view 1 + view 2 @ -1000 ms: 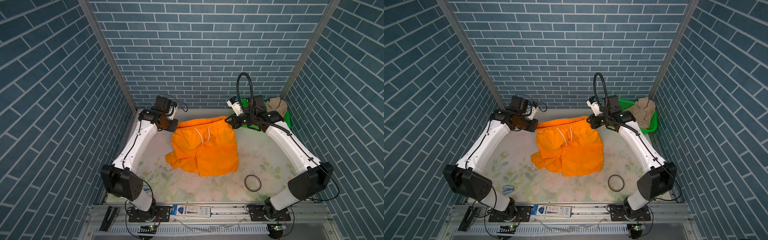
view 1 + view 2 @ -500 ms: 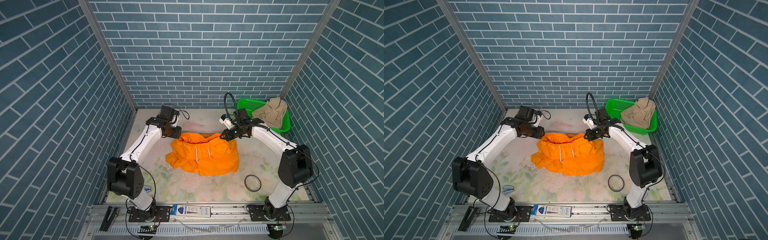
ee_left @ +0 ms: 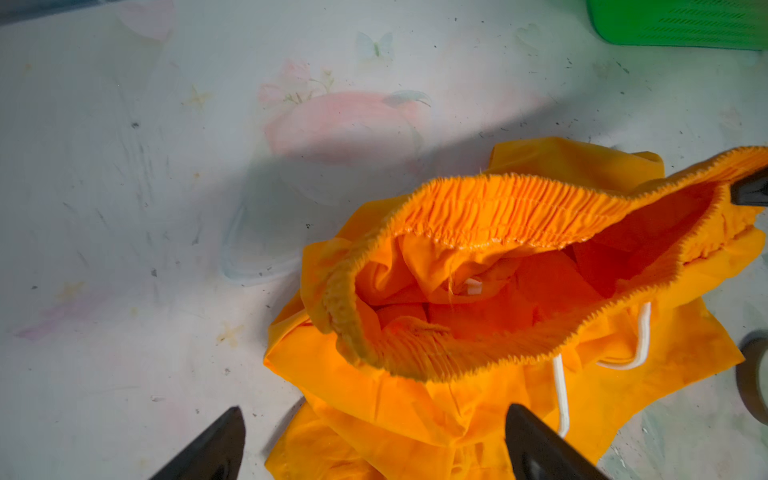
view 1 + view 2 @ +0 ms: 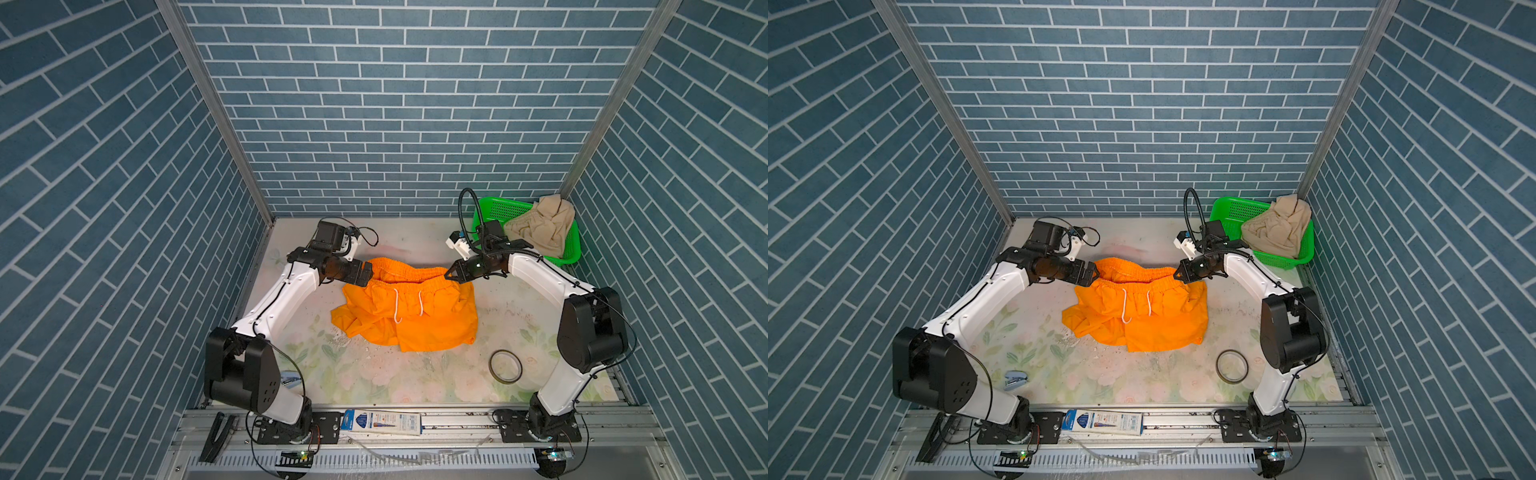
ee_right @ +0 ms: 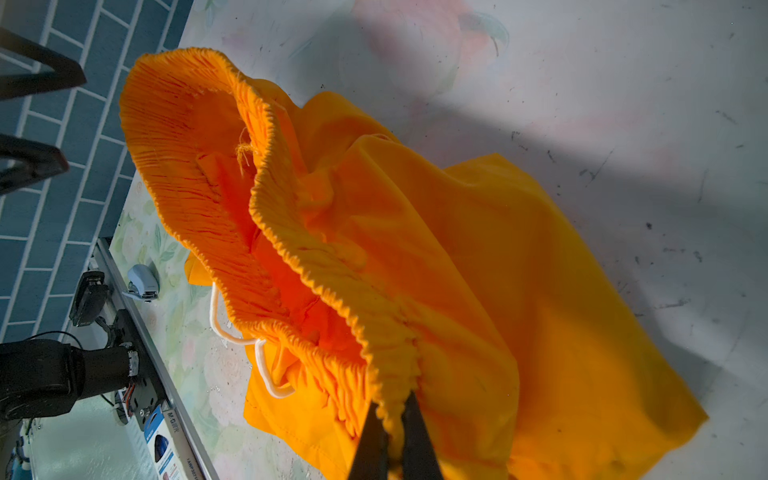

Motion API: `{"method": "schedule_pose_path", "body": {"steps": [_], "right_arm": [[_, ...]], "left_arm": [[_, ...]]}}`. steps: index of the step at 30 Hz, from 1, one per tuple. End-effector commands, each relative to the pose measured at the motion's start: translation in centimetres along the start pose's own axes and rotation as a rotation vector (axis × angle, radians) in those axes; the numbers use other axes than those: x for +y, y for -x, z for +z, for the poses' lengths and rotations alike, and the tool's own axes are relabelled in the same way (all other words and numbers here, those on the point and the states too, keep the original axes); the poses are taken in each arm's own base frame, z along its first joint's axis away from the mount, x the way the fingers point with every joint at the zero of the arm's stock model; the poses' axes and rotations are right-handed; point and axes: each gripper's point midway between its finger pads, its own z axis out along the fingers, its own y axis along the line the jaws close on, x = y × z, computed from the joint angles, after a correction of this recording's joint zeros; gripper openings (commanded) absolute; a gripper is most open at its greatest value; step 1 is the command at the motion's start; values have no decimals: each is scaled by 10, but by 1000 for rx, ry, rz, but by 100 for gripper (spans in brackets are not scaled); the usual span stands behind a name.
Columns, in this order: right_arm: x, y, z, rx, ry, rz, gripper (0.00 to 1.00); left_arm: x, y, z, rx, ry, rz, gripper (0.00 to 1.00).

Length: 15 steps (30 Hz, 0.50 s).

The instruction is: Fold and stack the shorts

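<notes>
The left hand [image 3: 374, 419] has just sprung wide apart and let go of its end of the waistband [image 3: 498, 208], so the orange shorts [image 4: 419, 320] now slump on the bench [image 4: 415, 378] near the green basket [image 4: 488, 210], on its left-arm side. The right hand [image 5: 390, 419] stays clamped on the waistband's other end. Laying out looks nearly done; folding comes next, while the beige shorts [image 4: 540, 226] still sit heaped in that basket.

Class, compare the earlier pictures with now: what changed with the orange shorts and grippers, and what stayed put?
Both arms lowered the orange shorts forward onto the table. The left gripper opened, releasing the waistband; the right gripper stays shut on it. Beige shorts, green basket and tape ring did not move.
</notes>
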Motion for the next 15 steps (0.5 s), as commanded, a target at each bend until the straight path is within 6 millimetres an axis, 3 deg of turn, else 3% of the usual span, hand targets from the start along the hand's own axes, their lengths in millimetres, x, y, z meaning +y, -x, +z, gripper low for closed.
{"method": "schedule_pose_path", "body": {"steps": [1, 8, 15], "right_arm": [[10, 6, -15, -41, 32, -46, 0], [16, 9, -16, -57, 68, -50, 0], [20, 10, -17, -75, 93, -42, 0]], "left_arm": [[0, 9, -7, -70, -45, 13, 100], [-10, 12, 17, -54, -149, 79, 99], [14, 12, 60, 12, -137, 89, 96]]}}
